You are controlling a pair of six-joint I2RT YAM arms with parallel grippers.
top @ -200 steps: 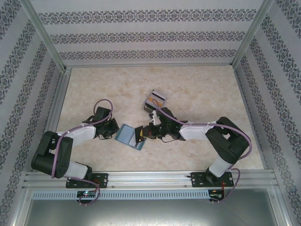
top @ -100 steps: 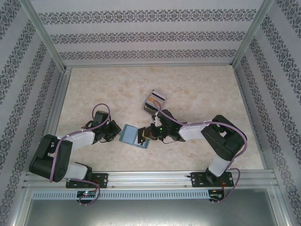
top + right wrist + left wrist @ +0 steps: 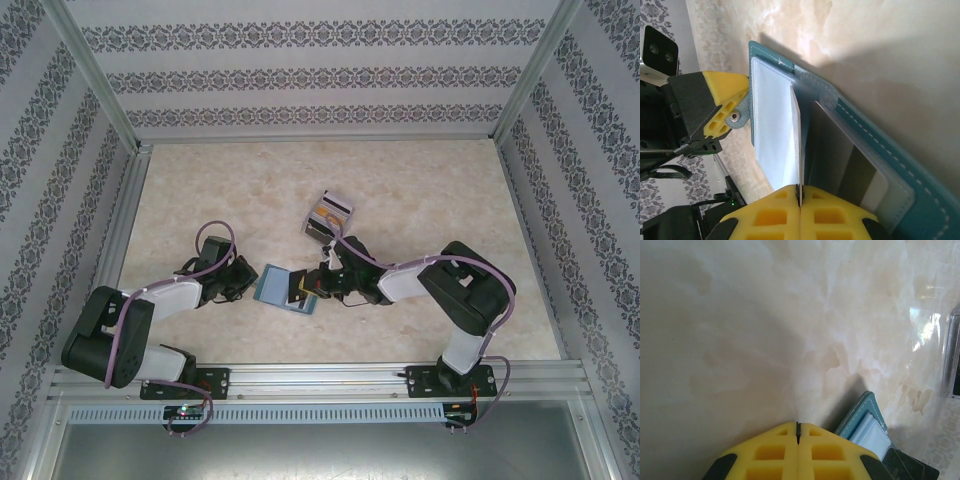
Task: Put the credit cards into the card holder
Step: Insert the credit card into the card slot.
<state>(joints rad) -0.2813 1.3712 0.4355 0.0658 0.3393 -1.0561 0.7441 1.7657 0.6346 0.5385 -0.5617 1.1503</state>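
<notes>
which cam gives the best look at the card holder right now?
Right wrist: the card holder lies open up close, with its pale pocket pages and teal stitched cover plain to see. Top external shows the card holder small and far off; left wrist catches one corner of it.

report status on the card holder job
Left gripper shut, at card holder tab. Right gripper shut on thin pale sheet over open holder, card or page unclear. Clear box apart, nothing blocking.
</notes>
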